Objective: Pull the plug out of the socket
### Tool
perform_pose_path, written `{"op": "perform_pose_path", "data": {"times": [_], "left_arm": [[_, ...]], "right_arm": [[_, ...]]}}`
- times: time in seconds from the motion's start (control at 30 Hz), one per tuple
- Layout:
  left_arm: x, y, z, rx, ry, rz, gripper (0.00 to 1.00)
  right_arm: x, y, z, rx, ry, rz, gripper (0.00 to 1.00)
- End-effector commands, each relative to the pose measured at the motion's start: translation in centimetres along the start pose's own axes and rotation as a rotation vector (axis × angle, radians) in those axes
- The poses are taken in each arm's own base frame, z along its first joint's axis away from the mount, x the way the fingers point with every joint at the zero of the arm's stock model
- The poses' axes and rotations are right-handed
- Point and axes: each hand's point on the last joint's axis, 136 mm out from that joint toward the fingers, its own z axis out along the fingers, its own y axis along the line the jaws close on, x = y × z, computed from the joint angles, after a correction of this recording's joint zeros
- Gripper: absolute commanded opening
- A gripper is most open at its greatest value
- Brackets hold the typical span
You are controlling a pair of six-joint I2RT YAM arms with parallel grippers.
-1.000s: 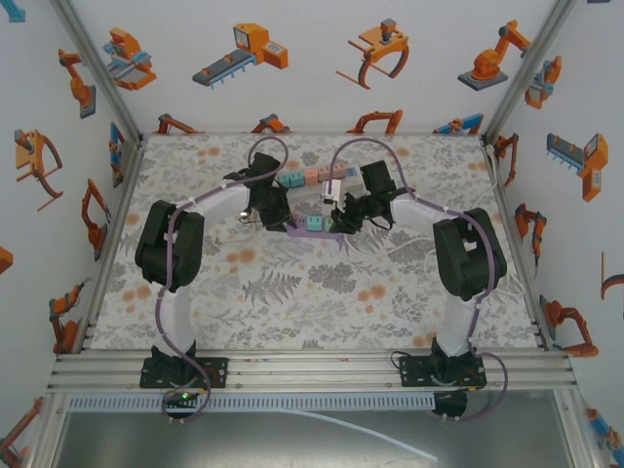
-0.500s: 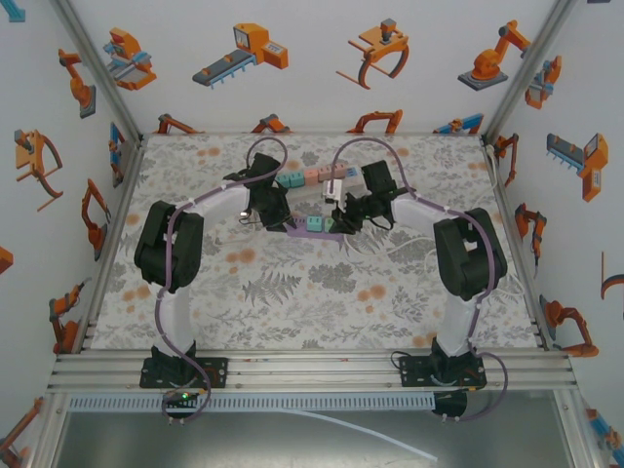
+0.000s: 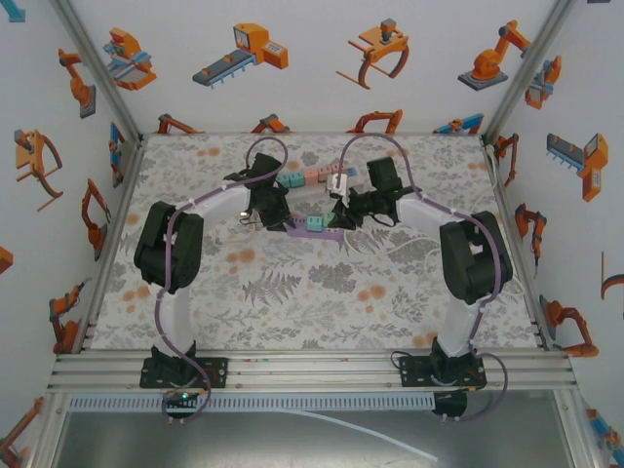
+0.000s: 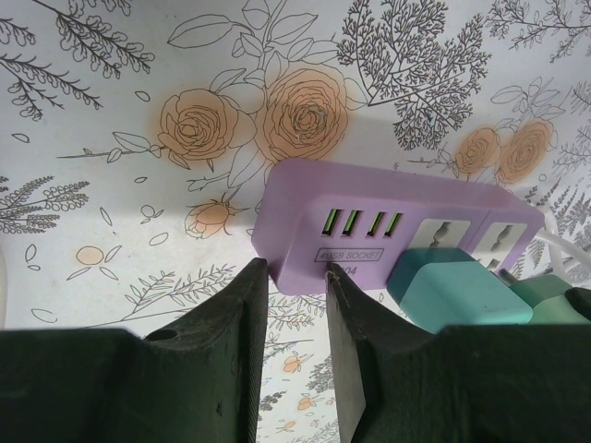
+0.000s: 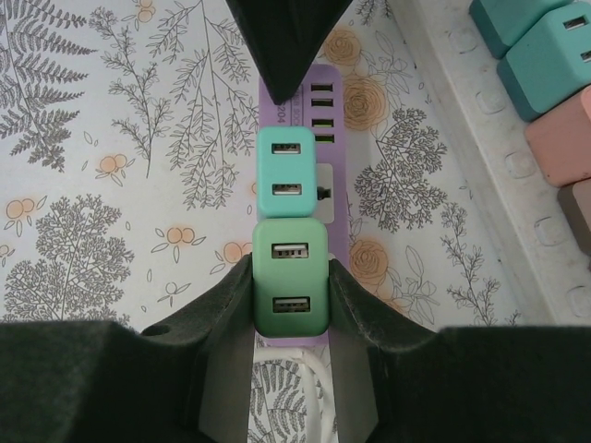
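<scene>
Nearest the right wrist, the green plug (image 5: pixel 290 300) is out of its socket, held above the purple power strip (image 5: pixel 340 221), just beside the teal plug (image 5: pixel 286 166). A tilted pull could have jammed its pins or lifted the whole strip. The right gripper (image 5: pixel 290 266) is clamped on the green plug's sides, and at the far end the left gripper (image 4: pixel 296 272) holds the strip's end.

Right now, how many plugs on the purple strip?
1. A teal plug nearer the USB ports of the purple strip; the green plug is lifted off the strip, between the fingers of the right gripper.
</scene>
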Motion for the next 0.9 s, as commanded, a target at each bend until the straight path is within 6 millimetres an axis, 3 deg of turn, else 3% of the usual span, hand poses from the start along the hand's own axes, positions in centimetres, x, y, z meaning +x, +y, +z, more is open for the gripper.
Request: {"op": "perform_pose_path", "data": {"times": [0.0,0.27,0.5,0.7,0.87], "left_arm": [[4.1,8.0,2.3,-0.308,0.117,0.014,0.34],[3.0,6.0,0.8,-0.239,0.089,0.025,0.43],[1.1,3.7,-1.6,-0.172,0.029,0.062,0.48],[-0.7,1.3,-5.6,-0.083,-0.069,0.115,0.55],[-1.4,-1.5,-10.3,0.065,-0.175,0.184,0.67]], "right_arm": [[-1.8,-0.1,-0.7,0.014,-0.041,-0.041,0.14],[-3.9,-0.8,-2.2,0.09,-0.078,-0.02,0.12],[-7.3,-1.2,-5.2,0.199,-0.216,0.034,0.12],[-10.3,-3.0,-9.0,0.341,-0.332,0.217,0.11],[-11.2,-4.7,-12.3,0.429,-0.422,0.468,0.11]]}}
